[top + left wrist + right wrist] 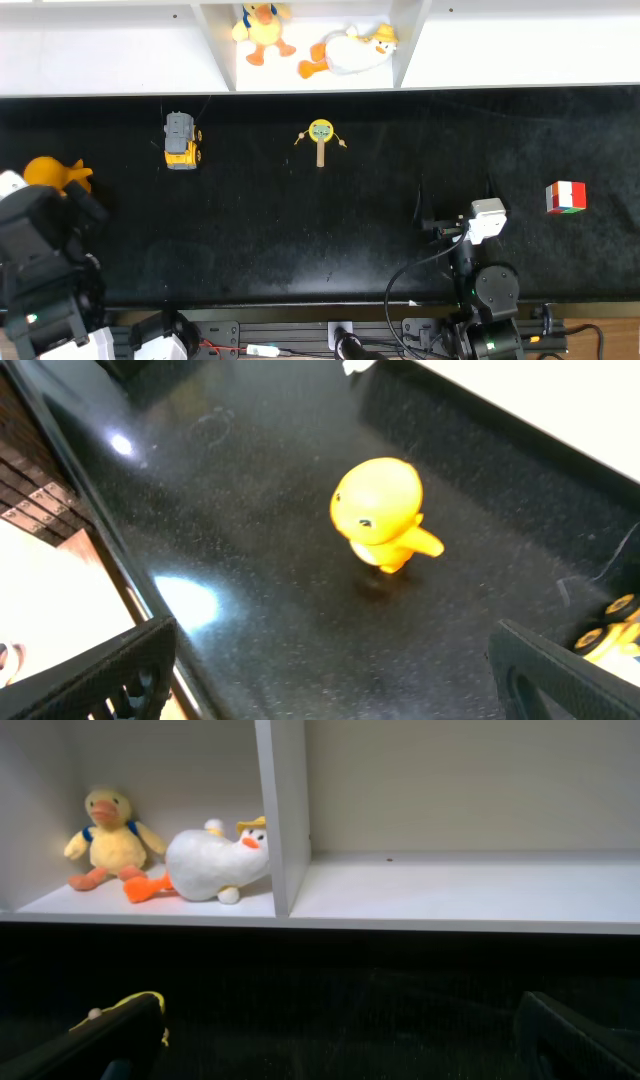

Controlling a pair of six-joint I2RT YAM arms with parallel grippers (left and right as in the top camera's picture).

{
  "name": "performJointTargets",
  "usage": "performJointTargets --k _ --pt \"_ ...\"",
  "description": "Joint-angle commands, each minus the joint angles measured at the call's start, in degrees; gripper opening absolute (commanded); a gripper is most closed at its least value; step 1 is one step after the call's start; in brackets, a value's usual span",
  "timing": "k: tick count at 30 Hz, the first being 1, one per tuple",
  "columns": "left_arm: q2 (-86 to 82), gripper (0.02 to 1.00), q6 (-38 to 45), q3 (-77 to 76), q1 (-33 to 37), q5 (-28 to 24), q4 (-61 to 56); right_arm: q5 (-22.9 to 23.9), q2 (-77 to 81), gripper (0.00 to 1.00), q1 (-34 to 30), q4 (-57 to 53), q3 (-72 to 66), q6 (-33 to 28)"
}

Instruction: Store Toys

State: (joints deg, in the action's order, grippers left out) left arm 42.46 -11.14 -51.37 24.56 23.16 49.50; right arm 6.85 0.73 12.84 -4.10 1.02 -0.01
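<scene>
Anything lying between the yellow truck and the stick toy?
No. The top view shows only bare black table between the truck and the stick toy.

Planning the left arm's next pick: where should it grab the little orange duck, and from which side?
Take the orange duck across its round head, probably from above: it stands upright on the table, head uppermost and widest, with free space all round.
</scene>
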Motion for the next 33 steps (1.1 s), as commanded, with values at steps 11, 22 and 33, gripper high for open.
performJointTargets --k 11,22,33 --pt "7.76 0.993 19.23 -1.46 21.49 -25.73 -2.60 0.20 -0.52 0.996 0.33 0.22 -0.74 -0.20" --pt "20.85 0.996 26.69 -1.46 26.49 -32.68 -10.29 0.20 -0.52 0.996 0.33 0.22 -0.74 -0.17" --pt "28.76 0.996 33.97 -1.46 26.49 -40.09 -17.62 0.20 -0.52 0.993 0.33 0.20 -0.74 -0.20"
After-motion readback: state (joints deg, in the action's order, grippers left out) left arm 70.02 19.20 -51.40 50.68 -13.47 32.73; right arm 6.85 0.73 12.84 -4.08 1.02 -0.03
